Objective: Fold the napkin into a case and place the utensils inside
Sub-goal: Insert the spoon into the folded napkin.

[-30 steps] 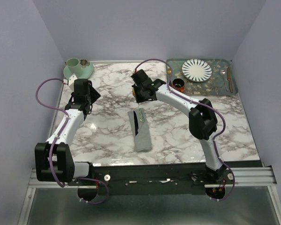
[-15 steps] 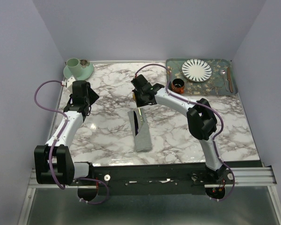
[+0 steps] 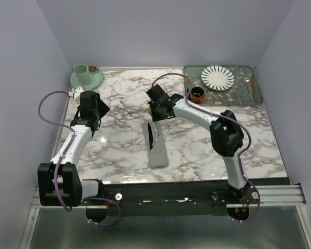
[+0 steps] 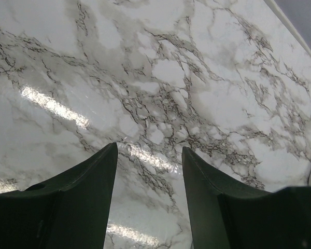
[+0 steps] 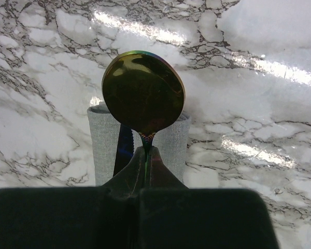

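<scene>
So the grey case lies mid-table, long way pointing away from the arms, with a dark blue knife blade showing in the opening at the far end. The spoon sits right over that end, pinched tight at its neck by the right gripper, arm bent in from the right. The left gripper hovers over bare marble well off to the left, jaws apart, holding nothing.

Readable text: none in any view.
spoon, bowl just past the right claw tips: bare metal, no stamp or brand.
case, beyond the right claw: plain cloth, no label.
left claw fingers: unmarked.
tray, well right of the right claw: pattern only, no lettering legible.
</scene>
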Robot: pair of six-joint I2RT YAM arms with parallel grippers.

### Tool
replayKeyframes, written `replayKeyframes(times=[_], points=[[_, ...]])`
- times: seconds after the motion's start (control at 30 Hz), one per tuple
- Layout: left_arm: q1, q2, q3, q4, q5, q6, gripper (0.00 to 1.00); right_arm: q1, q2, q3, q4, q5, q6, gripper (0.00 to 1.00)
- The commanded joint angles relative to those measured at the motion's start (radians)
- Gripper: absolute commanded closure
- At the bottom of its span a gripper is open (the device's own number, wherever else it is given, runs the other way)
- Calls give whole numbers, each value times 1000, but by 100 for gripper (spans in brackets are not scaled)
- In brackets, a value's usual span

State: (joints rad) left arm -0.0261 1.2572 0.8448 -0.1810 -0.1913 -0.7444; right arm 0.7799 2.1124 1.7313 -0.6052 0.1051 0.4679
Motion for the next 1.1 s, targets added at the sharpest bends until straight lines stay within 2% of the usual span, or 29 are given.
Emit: replayKeyframes(times=[0.0, 1.07], points=[[8, -28, -18, 15, 3, -13, 37, 13, -48, -29, -45, -33, 35, 99], [8, -44, -50, 41, 16, -58, 38, 27, -77, -131, -108, -134, 117, 99]])
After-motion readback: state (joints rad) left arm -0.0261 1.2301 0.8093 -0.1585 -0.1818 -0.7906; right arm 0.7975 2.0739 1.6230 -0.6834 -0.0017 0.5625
